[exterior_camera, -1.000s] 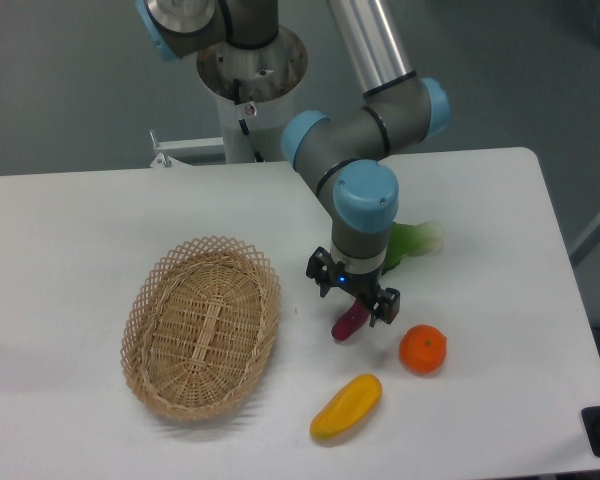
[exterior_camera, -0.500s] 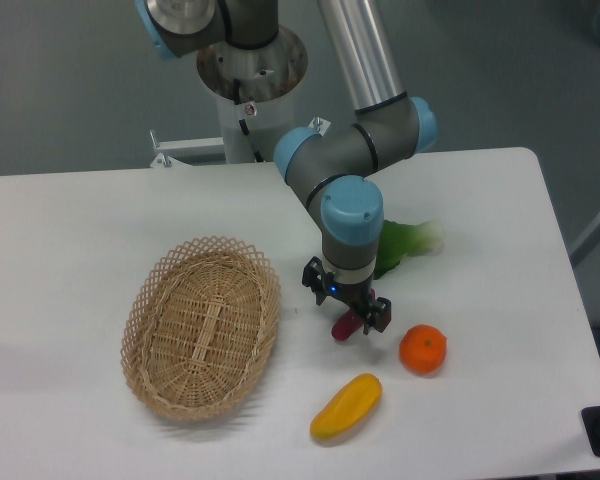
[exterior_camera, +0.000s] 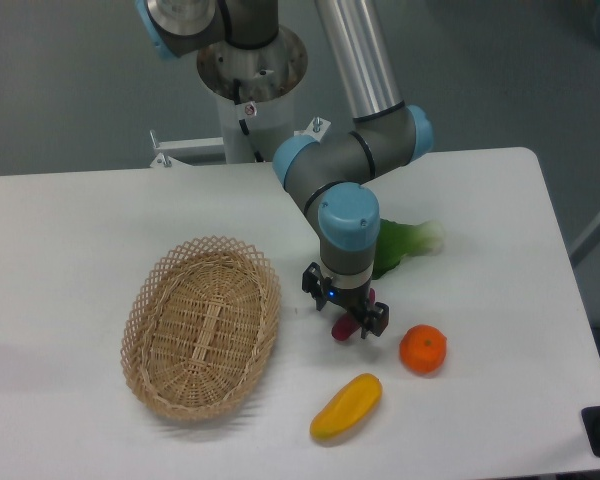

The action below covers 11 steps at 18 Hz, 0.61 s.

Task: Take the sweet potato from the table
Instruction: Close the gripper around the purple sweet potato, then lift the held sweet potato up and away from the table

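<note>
The sweet potato (exterior_camera: pixel 342 330) is a small magenta tuber lying on the white table (exterior_camera: pixel 480 220), right of the basket. My gripper (exterior_camera: pixel 346 316) stands straight over it, with one black finger on each side. The fingers are set wider than the tuber, so the gripper reads as open. Only the tuber's lower end and upper tip show; the gripper hides the rest.
A wicker basket (exterior_camera: pixel 202 325) lies to the left. A round orange (exterior_camera: pixel 423 349) sits just right of the gripper and a yellow elongated fruit (exterior_camera: pixel 346 407) lies in front of it. A green vegetable (exterior_camera: pixel 405 243) lies behind the arm.
The arm has shifted left and come down over the sweet potato, which now shows less than before. The sweet potato has stayed in place on the table.
</note>
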{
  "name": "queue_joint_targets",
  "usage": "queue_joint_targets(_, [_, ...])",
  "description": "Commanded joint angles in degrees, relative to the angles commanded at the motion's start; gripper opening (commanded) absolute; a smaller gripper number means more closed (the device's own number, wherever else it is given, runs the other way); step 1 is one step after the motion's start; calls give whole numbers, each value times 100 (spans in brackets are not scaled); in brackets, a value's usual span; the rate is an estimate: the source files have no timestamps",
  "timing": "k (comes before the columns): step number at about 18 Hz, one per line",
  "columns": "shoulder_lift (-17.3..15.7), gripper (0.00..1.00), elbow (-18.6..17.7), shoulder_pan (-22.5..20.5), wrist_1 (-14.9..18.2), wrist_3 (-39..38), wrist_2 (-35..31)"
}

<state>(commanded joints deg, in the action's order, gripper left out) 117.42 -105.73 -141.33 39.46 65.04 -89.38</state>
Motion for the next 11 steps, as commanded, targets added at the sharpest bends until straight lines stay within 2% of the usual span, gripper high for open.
queue_joint_targets(2, [0, 32, 9, 0, 0, 18, -17])
queue_joint_targets(11, [-70, 21, 202, -26, 0, 106, -132])
